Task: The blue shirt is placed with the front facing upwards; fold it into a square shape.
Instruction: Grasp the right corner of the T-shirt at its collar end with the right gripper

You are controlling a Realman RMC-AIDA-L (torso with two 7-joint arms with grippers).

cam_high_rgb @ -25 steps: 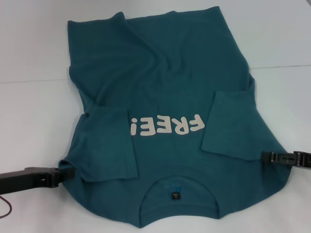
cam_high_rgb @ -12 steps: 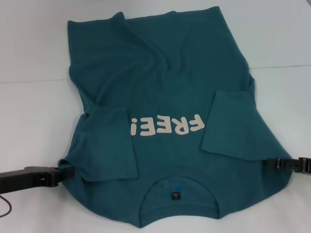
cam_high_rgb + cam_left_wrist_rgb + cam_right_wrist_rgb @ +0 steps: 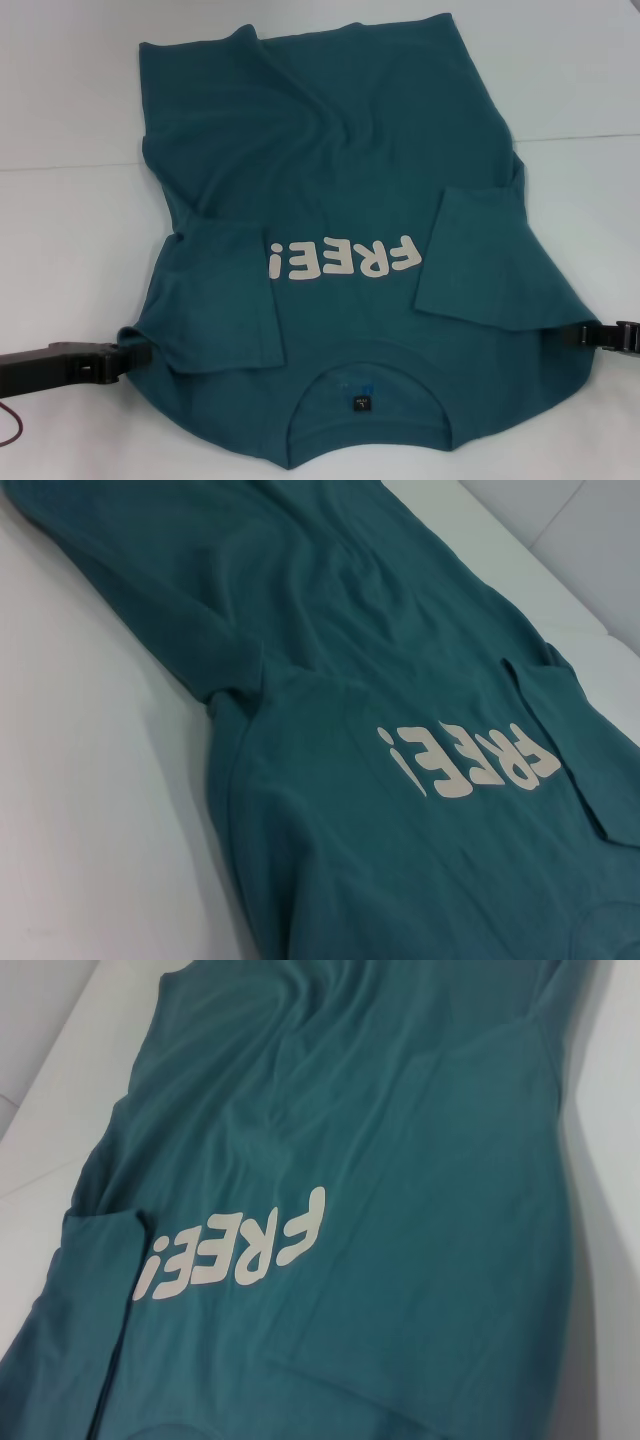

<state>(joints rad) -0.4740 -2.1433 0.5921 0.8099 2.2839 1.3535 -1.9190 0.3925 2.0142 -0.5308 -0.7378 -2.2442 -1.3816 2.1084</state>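
I have the blue shirt (image 3: 345,250) spread front-up across the middle of the white table (image 3: 70,230), collar (image 3: 365,425) toward me at 6 o'clock, hem away at 12. The cream "FREE!" print (image 3: 340,262) reads upside down from the head view. Both short sleeves are already folded inward onto the chest: one flap (image 3: 228,300) at about 8 o'clock of the print, the other flap (image 3: 472,258) at about 3 o'clock. The body above the print is rumpled, with creases running toward the hem.

Left gripper (image 3: 135,353) sits at the shirt's edge at 8 o'clock, tip touching or just under the shoulder cloth. I cannot tell whether its fingers are apart or pinched on fabric. Right gripper (image 3: 578,336) is at the opposite edge, 4 o'clock, tip right at the cloth margin; finger state likewise not readable. Neither wrist view shows its own fingers, only shirt.

My read: sleeve step done, lengthwise fold of the body comes next. Both grippers look staged at the shoulder corners. The next move calls for a firm pinch on each corner, an even lift, and carrying the collar end toward 12 o'clock, keeping the sleeve flaps from slipping out. The rumpled upper body may need flattening for a square result.
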